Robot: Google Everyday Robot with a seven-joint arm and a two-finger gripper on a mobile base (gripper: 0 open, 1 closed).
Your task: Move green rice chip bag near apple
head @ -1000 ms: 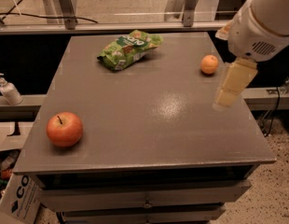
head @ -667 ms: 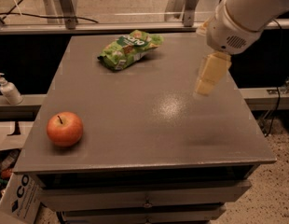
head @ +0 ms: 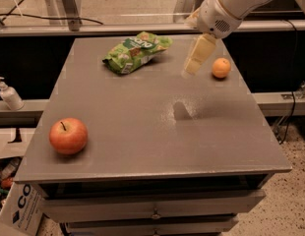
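The green rice chip bag [head: 135, 51] lies at the far side of the grey table [head: 147, 132], left of centre. The red-orange apple [head: 68, 136] sits near the table's front left corner, far from the bag. My gripper [head: 196, 62] hangs from the white arm at the upper right. It is above the table, to the right of the bag and just left of a small orange fruit [head: 221, 68]. It holds nothing that I can see.
A white pump bottle [head: 8, 94] stands on a ledge left of the table. A cardboard box [head: 22, 210] is on the floor at the lower left. Drawers run under the table's front edge. Metal frame legs and cables are behind the table.
The arm and gripper have moved left and toward the far side of the table, closer to the bag. The orange fruit is uncovered again. Bag and apple have not moved.
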